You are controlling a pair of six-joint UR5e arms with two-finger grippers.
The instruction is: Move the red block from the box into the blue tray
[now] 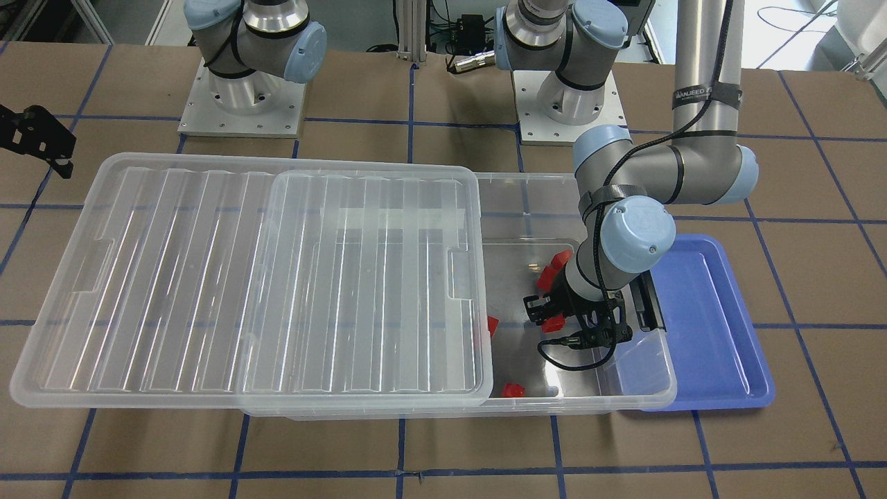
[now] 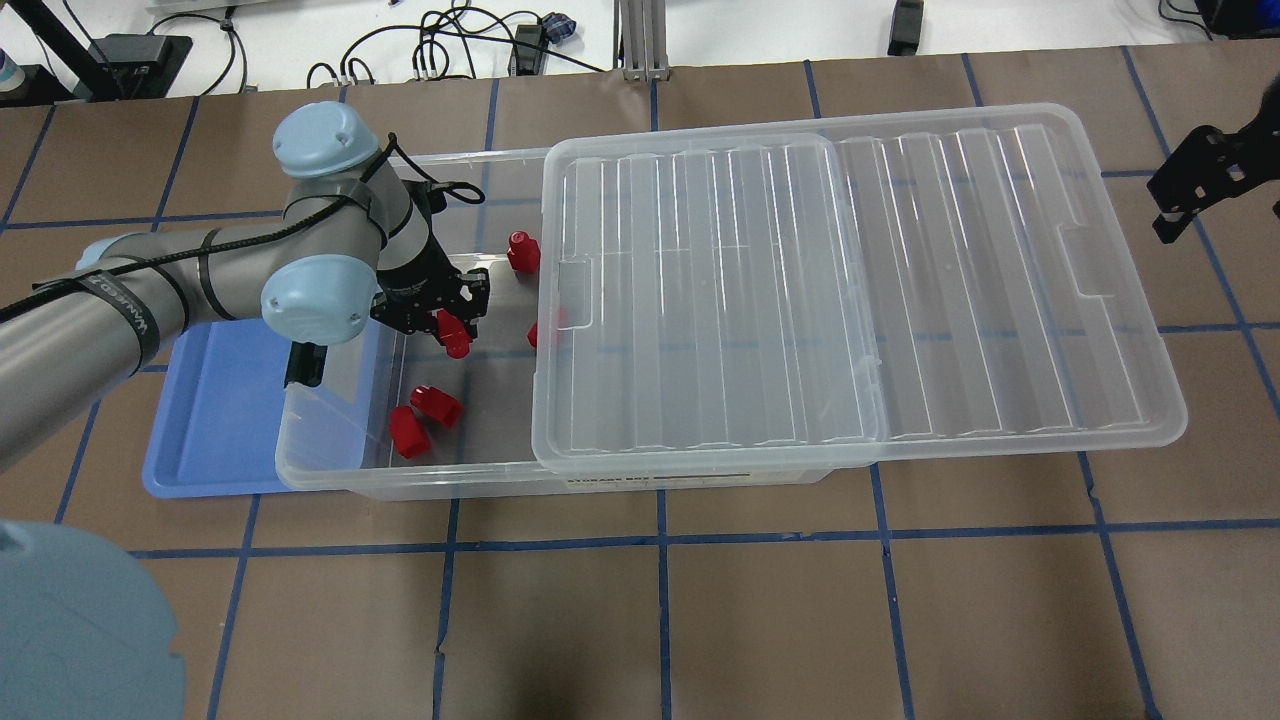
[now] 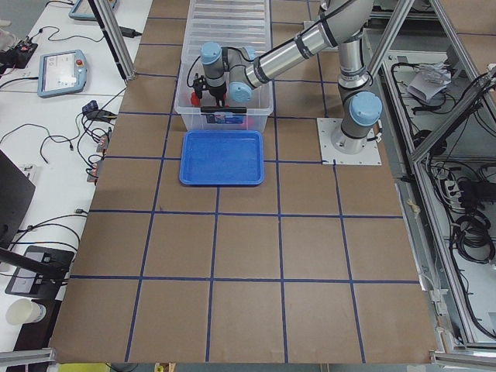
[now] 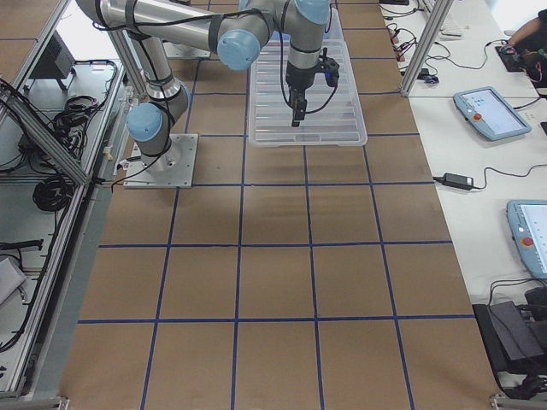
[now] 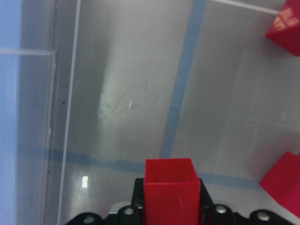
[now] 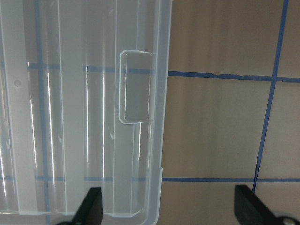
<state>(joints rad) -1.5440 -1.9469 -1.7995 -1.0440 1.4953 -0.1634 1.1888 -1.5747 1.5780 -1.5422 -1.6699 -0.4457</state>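
Left claw (image 2: pixel 452 335): pinching one red block (image 5: pixel 169 187) inside the box (image 2: pixel 330 470), over its clear, scuffed floor. Right claw (image 6: pixel 171 208): gaping wide, idling at the ribbed lid (image 2: pixel 850 280) edge. Risking a snag on the box's raised wall while crossing to the shallow blue tray (image 2: pixel 210 420); glossy hard plastic possibly slipping.

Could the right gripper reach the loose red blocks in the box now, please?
Probably not: the lid covers the box on the right gripper's side, and the left gripper occupies the open end.
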